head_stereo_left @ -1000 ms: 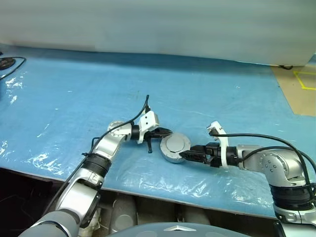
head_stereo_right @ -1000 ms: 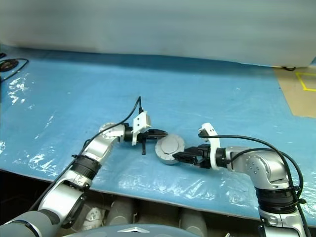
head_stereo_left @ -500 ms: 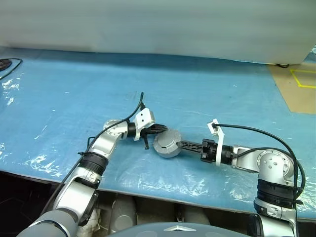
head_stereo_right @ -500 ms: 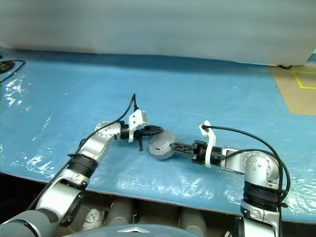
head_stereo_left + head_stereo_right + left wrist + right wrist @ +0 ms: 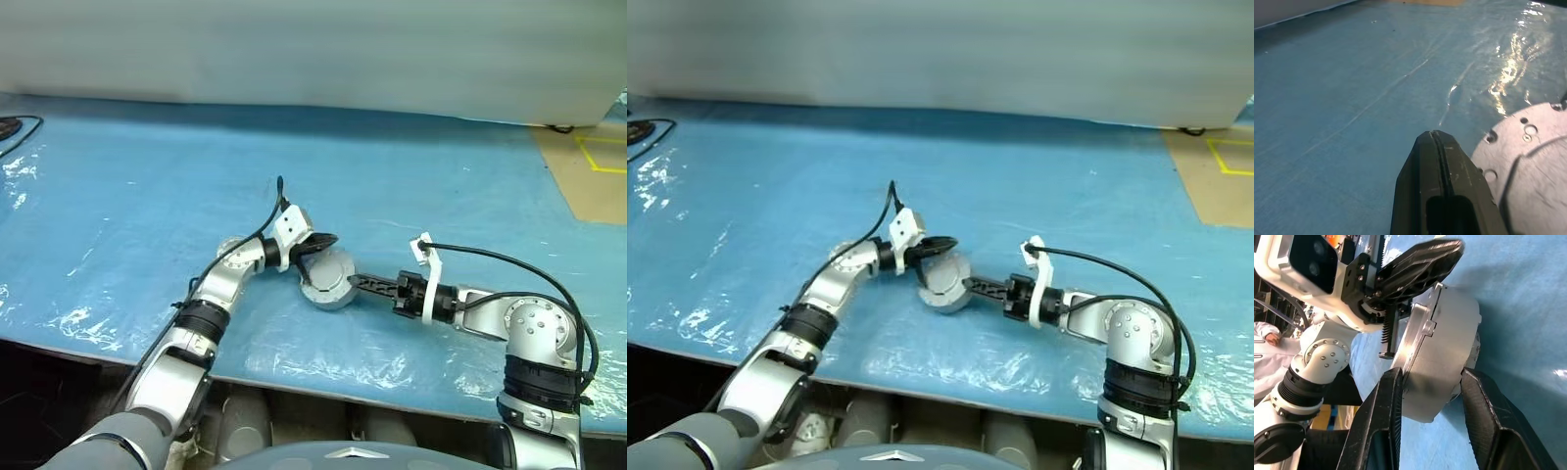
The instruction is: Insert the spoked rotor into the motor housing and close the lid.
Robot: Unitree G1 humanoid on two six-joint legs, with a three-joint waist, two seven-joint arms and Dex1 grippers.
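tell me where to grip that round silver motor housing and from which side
Grip the motor housing across its flat faces at the rim, coming from the robot's right, as the right gripper does now. It is tilted up on edge, so both faces are exposed to the fingers. The shut left gripper rests against its far rim, so that side is taken.

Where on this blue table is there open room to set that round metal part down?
Free: the blue table left of the left tool, and the stretch behind both arms. Crowded: the middle, where the right tool grips the motor housing.
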